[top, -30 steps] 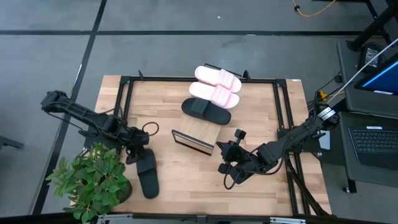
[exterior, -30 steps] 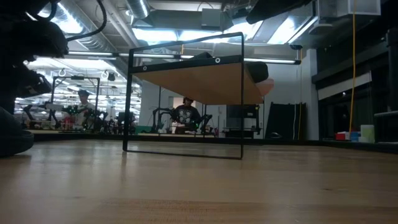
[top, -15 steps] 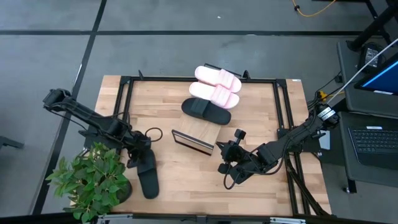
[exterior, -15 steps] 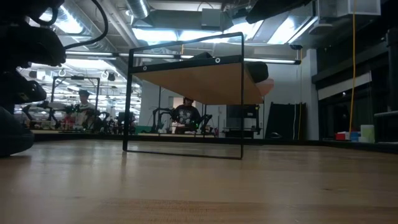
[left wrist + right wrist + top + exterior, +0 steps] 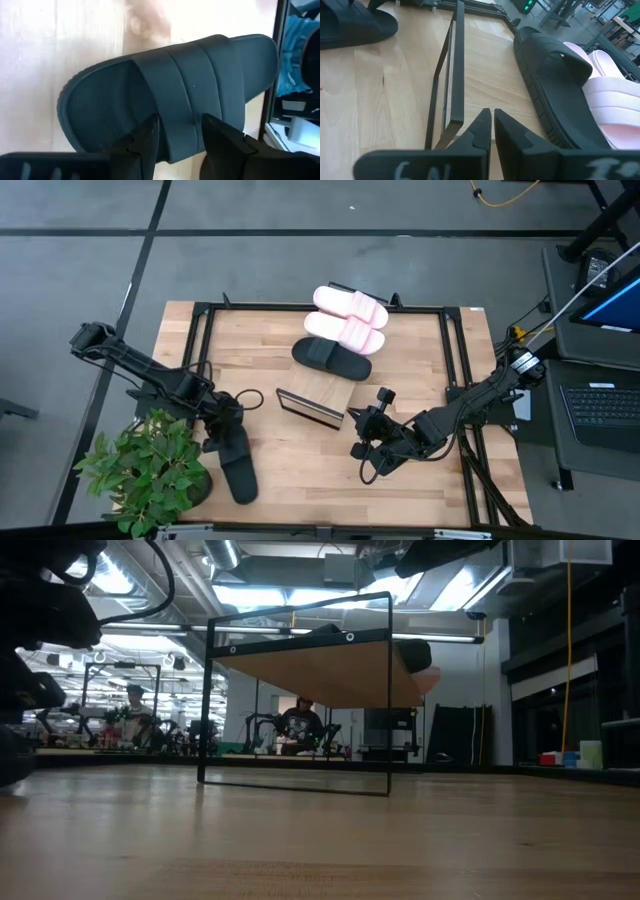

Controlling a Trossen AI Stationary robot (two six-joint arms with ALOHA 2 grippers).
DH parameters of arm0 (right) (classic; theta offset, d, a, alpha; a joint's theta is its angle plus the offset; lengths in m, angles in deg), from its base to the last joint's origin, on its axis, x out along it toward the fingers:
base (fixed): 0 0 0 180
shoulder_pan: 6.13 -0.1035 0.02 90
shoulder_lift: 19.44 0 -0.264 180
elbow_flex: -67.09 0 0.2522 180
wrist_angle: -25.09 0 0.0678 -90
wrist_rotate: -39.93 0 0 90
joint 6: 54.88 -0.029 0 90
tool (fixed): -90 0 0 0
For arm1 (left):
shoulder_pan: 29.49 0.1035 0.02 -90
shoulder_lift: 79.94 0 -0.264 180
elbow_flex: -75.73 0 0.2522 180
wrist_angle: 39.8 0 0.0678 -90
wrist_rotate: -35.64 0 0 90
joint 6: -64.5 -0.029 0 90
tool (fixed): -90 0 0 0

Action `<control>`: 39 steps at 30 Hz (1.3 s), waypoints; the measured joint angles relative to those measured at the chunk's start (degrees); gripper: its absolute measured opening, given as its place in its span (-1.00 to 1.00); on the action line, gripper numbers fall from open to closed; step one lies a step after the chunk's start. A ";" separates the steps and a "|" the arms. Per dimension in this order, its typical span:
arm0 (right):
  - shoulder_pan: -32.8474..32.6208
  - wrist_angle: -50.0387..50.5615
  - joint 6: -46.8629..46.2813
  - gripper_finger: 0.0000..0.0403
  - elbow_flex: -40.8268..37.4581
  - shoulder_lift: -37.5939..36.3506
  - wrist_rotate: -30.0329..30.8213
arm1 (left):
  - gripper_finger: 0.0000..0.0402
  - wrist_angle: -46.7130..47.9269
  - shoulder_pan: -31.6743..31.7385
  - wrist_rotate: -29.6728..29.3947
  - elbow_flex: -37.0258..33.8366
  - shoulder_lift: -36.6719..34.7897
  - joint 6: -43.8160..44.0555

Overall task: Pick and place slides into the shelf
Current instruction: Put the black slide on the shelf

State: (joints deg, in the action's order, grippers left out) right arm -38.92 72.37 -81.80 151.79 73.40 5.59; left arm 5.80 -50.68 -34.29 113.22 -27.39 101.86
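A black slide (image 5: 233, 465) lies flat on its sole on the table at the near left. My left gripper (image 5: 180, 137) is open above its strap (image 5: 192, 85), one finger on each side of the strap's near edge. Two pink slides (image 5: 348, 317) and a second black slide (image 5: 332, 358) lie side by side on the slanted shelf board (image 5: 320, 392). The board's dark lip (image 5: 308, 412) faces the near side. My right gripper (image 5: 491, 130) is shut and empty, well above the table just right of the lip. My left gripper's open fingers (image 5: 145, 142) come at the strap of the near black slide from above, one on each side of its edge (image 5: 175, 145). I cannot tell whether they touch it. The slide lies flat on the table.
A potted plant (image 5: 148, 472) stands at the near left corner, close to the left arm and the black slide. Black frame rails (image 5: 200, 340) run along the table's edges. A laptop (image 5: 600, 410) stands off the table's right side. Bare tabletop lies between the two grippers.
My left gripper has moved a little toward the table's near edge, over the strap of the near black slide.
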 joint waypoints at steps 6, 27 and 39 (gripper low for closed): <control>-0.02 -0.02 -0.02 -0.88 0.00 0.00 -0.02 | -0.30 -1.62 0.00 2.14 0.00 0.00 -1.83; -0.01 -0.05 0.04 -0.88 0.00 0.00 -0.39 | -0.30 -12.81 0.04 9.58 -6.61 2.99 2.69; -0.01 -0.05 0.04 -0.88 0.00 0.00 -0.39 | -0.30 -18.45 0.00 14.62 -6.80 2.84 2.60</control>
State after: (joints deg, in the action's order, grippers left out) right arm -38.93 72.31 -81.76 151.79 73.40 5.20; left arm -12.65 -50.68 -19.67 106.42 -24.55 104.46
